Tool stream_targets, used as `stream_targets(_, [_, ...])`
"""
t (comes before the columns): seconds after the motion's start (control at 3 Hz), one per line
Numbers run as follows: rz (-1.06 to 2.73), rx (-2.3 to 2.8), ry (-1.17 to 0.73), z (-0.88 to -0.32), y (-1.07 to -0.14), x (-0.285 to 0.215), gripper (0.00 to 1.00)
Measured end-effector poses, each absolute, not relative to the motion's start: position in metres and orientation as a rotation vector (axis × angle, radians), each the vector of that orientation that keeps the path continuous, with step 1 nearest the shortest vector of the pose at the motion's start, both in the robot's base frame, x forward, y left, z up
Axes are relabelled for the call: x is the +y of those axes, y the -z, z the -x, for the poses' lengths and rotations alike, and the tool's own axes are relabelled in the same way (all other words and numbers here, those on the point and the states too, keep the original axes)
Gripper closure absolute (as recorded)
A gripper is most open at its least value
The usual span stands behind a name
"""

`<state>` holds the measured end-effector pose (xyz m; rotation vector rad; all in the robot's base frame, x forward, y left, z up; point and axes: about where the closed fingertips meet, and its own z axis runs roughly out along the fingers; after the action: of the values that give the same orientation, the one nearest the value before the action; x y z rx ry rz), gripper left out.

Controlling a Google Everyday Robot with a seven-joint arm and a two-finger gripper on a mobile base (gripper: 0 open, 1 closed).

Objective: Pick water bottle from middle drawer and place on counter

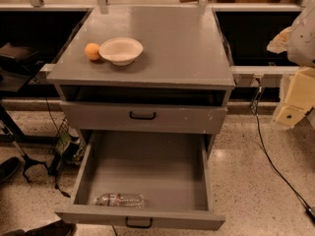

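Observation:
The water bottle (118, 199) lies on its side on the floor of the open middle drawer (147, 166), near the drawer's front left corner. The drawer is pulled far out, and its black handle (138, 223) shows at the bottom edge. The counter (177, 48) is the flat gray top of the cabinet above. My gripper (294, 104), cream-colored, hangs at the far right edge of the view, right of the cabinet, at about the height of the upper drawer and well away from the bottle. It holds nothing that I can see.
A white bowl (121, 50) and an orange (92, 51) sit on the counter's left side. The closed upper drawer front (142, 115) overhangs the back of the open drawer. A black cable (275, 166) runs across the floor at right. Dark stands and a shoe (9, 168) are at left.

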<state>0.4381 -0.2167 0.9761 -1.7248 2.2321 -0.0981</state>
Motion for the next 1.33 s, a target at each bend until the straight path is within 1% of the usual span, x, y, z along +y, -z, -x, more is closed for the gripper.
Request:
stream_targets(0.33, [1.725, 2.232, 0.098, -0.438, -0.976, -0.217, 0.00])
stream_targets(0.67, [1.706, 2.204, 0.067, -0.442, -0.965, -0.206, 0.00])
stream_targets(1.0, [1.699, 2.143, -0.050, -0.451, -0.928, -0.177, 0.00])
stream_targets(1.33, [1.695, 2.085, -0.207, -0.464, -0.876, -0.134, 0.00])
